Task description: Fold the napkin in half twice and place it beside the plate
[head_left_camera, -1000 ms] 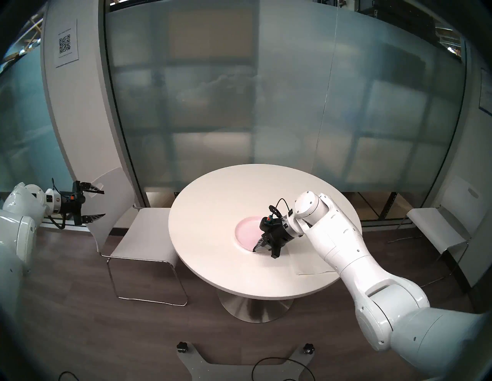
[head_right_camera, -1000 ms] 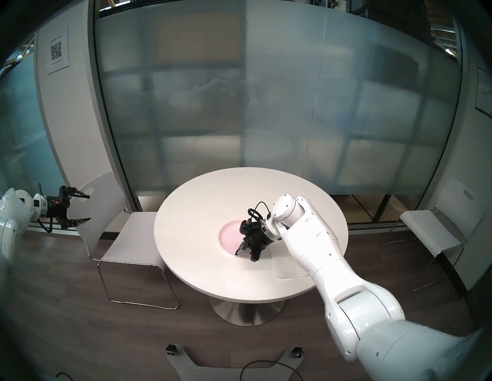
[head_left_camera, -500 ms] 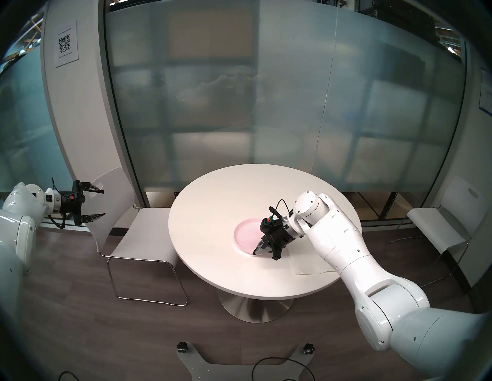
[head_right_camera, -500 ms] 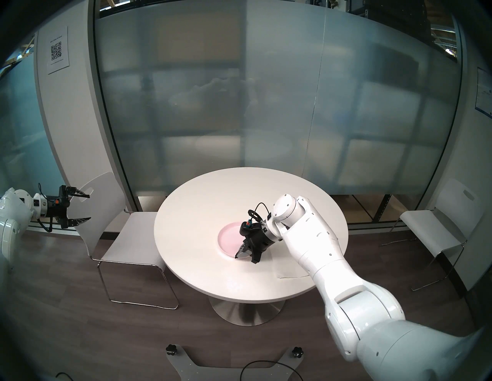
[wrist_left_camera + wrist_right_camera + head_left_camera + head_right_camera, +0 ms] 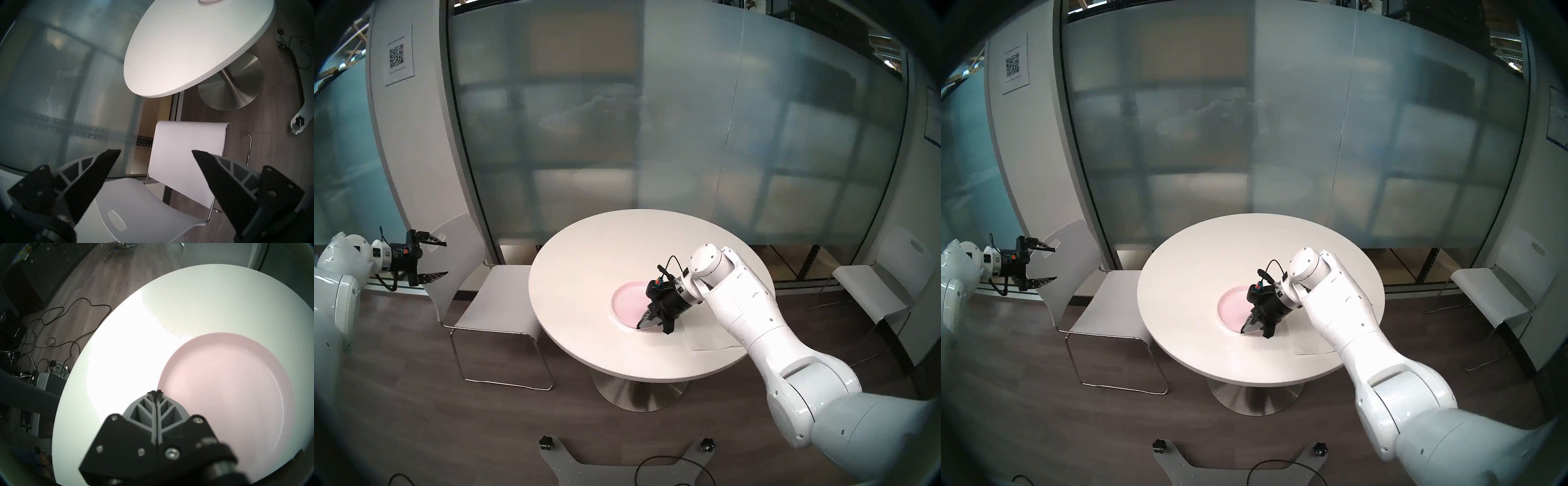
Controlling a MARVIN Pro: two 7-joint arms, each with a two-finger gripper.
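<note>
Head L: right gripper (image 5: 639,326) at plate (image 5: 628,300) near rim, approx 5 o'clock of plate centre. Jaws together, touching plate's rim; whether rim is between them can't be told. Napkin (image 5: 704,334) lies flat on table (image 5: 585,271), approx 3–4 o'clock from gripper, partly under right arm; near edge runs roughly 9-to-3. Right arm far nearer than left.

Head R: same layout. Left gripper (image 5: 1051,265) off table at 9 o'clock, jaws wide apart, empty.

L wrist: fingers (image 5: 95,176) spread, chair (image 5: 183,152) below, nothing held.

R wrist: fingertips (image 5: 155,393) pressed together at pink plate edge; napkin out of view.
</note>
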